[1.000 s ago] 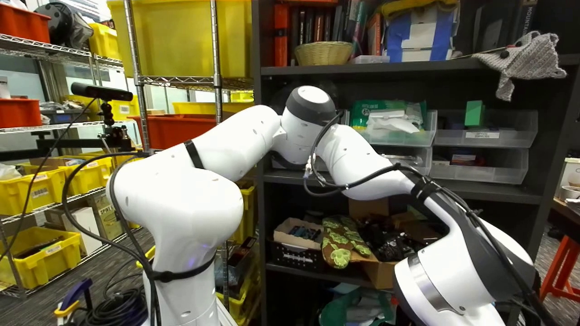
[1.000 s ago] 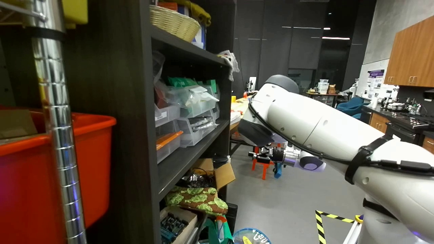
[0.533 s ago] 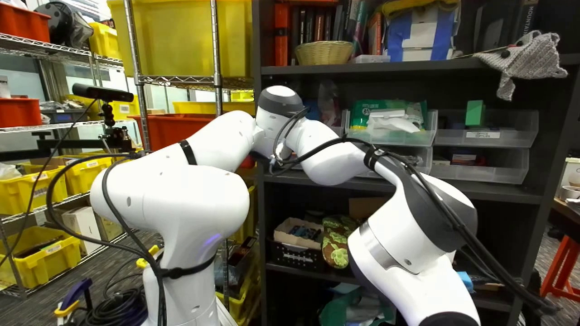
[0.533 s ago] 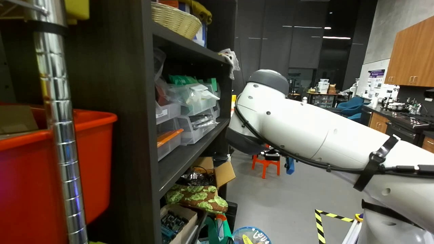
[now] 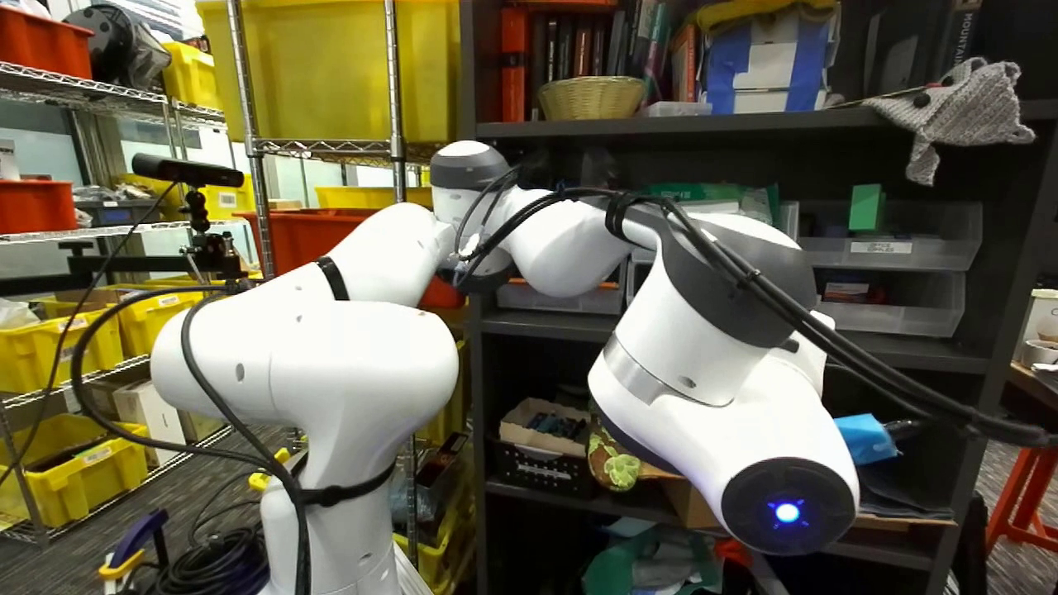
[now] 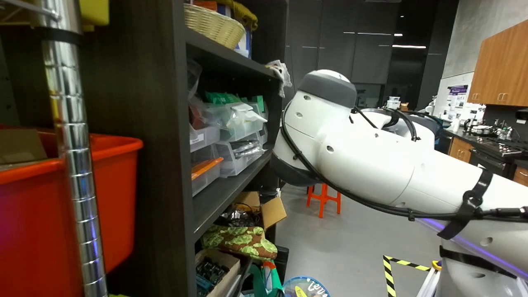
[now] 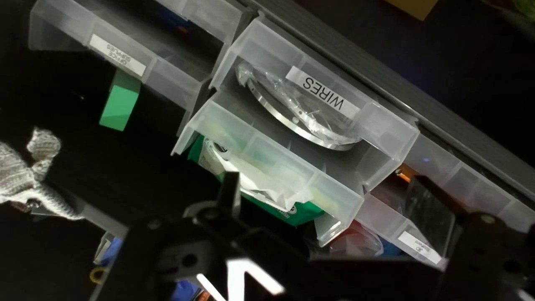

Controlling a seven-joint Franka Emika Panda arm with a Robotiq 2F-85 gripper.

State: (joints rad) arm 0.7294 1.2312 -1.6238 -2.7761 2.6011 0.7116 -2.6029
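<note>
My gripper point(image 7: 330, 200) is open and empty, its two black fingers wide apart in the wrist view, which looks upside down. Between and beyond the fingers is a clear bin point(image 7: 276, 154) holding a green bag point(image 7: 303, 214) and a white packet point(image 7: 267, 182). Beside it is a clear bin labelled WIRES point(image 7: 380, 125) with a bagged metallic strip point(image 7: 288, 119). The fingers appear apart from the bins. Both bins also stand on the dark shelf in an exterior view point(image 6: 243, 128). The arm hides the gripper's fingers in both exterior views.
A bin labelled office supplies point(image 5: 884, 248) holds a green block point(image 5: 865, 207). A grey knitted toy point(image 5: 959, 111) hangs off the upper shelf, near a wicker basket point(image 5: 591, 97). Lower down are a patterned mitt point(image 6: 241, 241) and a cardboard box point(image 6: 273, 212). A red tub point(image 6: 111, 198) stands on a wire rack.
The arm's wrist has risen and moved left in an exterior view, and its elbow has swung left. The hand, partly visible earlier, is now behind the arm. The shelf items have not moved.
</note>
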